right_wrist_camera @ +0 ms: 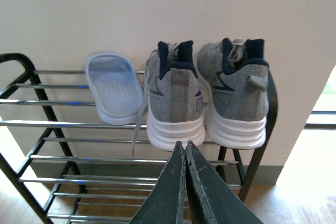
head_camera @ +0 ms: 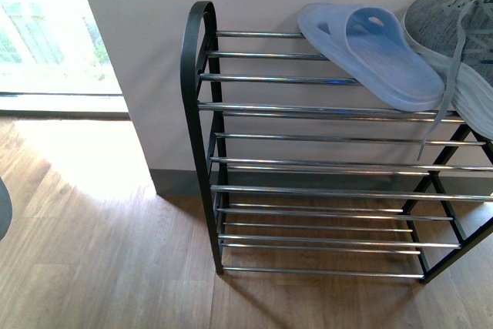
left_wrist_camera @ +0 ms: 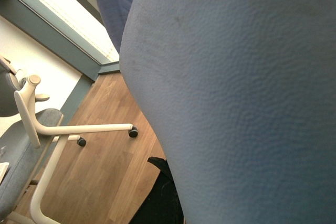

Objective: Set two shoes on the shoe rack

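Note:
The two shoes, grey knit sneakers with thick white soles, stand side by side on the top tier of the shoe rack (right_wrist_camera: 63, 124), heels out; one (right_wrist_camera: 174, 95) is left of the other (right_wrist_camera: 237, 93). The front view catches only one sneaker (head_camera: 447, 21), at the right end of the black rack (head_camera: 202, 105), with a lace hanging down. My right gripper (right_wrist_camera: 185, 144) is shut and empty, its tips just short of the left sneaker's heel. In the left wrist view a pale blue pebbled surface (left_wrist_camera: 241, 93) fills most of the frame and hides my left gripper's jaws.
A light blue slipper (head_camera: 377, 52) lies on the rack's top tier, left of the sneakers, and shows as the slipper (right_wrist_camera: 113, 90) in the right wrist view. The rack stands against a white wall on a wood floor (head_camera: 100, 267). A bright window (head_camera: 46, 28) is to the left. A white chair base (left_wrist_camera: 79, 128) has castors.

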Robot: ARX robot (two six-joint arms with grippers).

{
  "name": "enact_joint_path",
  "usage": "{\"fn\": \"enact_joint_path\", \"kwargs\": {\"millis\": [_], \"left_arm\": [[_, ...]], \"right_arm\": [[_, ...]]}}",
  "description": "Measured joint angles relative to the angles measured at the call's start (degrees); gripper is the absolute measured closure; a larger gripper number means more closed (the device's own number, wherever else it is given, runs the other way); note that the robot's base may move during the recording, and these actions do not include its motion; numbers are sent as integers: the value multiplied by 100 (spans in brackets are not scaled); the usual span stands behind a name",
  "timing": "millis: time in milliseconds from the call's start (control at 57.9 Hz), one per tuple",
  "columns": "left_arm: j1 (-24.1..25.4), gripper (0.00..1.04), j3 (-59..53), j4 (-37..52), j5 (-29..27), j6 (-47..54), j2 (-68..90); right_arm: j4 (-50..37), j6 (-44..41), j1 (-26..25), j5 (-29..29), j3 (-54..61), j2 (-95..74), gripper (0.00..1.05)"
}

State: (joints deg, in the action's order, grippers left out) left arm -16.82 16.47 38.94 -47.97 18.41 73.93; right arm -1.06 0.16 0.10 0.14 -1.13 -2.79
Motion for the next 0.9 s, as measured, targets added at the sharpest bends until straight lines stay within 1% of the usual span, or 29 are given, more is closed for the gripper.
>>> {"fn": "enact_joint_path", "kwargs": {"millis": [293, 432, 466, 501, 552, 621, 656, 777, 828, 846, 898], "left_arm": [[0, 103, 0, 0, -7, 0, 0], [0, 103, 0, 0, -2, 0, 0], [0, 103, 0, 0, -2, 0, 0], [0, 103, 0, 0, -4, 0, 0], [0, 103, 0, 0, 0, 0, 0], [4, 103, 0, 0, -7, -2, 0], [15, 103, 0, 0, -13, -2, 0], [15, 103, -2, 0, -9, 0, 0], [15, 103, 0, 0, -7, 0, 0], [15, 103, -2, 0, -9, 0, 0], [15, 103, -2, 0, -4, 0, 0]], "right_arm": [[98, 0, 0, -15, 0, 243, 103], [98, 0, 0, -15, 0, 243, 83], [98, 0, 0, -15, 0, 243, 76], [98, 0, 0, -15, 0, 243, 72], [103, 0, 0, -15, 0, 247, 63], [103, 0, -2, -26, 0, 247, 55], [103, 0, -2, -35, 0, 247, 48], [103, 0, -2, -28, 0, 247, 30], [103, 0, -2, -31, 0, 247, 20], [103, 0, -2, -31, 0, 247, 18], [103, 0, -2, -28, 0, 249, 8]]}}
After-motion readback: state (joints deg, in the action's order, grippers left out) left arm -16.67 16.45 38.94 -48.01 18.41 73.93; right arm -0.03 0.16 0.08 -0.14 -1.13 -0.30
